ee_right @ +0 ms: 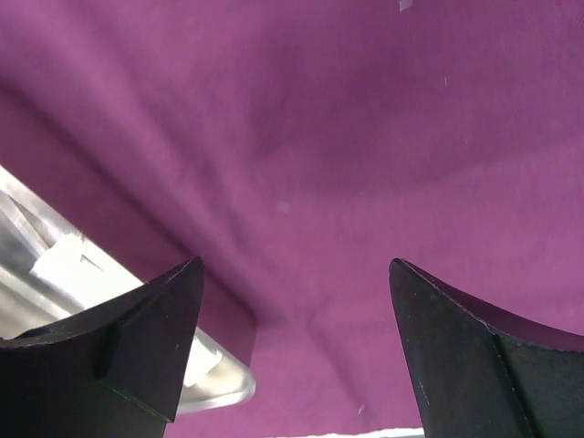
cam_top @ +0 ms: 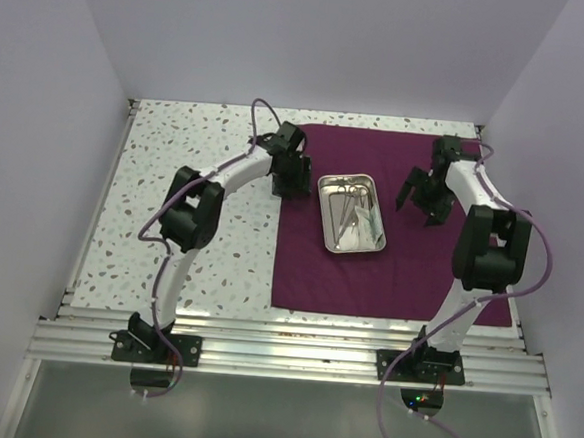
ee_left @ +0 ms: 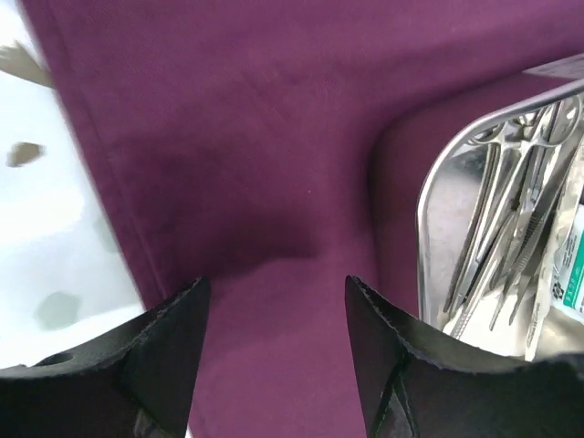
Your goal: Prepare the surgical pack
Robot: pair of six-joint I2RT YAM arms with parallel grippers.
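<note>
Here, the dark-purple cloth [cam_top: 408, 277] lies spread flat on the right part of the speckled bench [cam_top: 176, 151]. Its near edge comes close to the front of the bench. A steel tray [cam_top: 321, 213] stands on the cloth, in its left half and toward the far side. In the tray lie several steel instruments [ee_left: 502, 219] with ring handles, and beside them a white packet [ee_left: 570, 265] with green print.

The left arm [cam_top: 209, 188] bends over the bench to the far left corner of the cloth. The left jaws are apart, with nothing between them. They hang over the left border of the cloth, just beside the tray. The right arm [cam_top: 486, 243] reaches over the far right part of the cloth. The right jaws are also wide apart and hold nothing; they are over bare cloth, to the right of the tray. Their tips do not touch the cloth.
</note>
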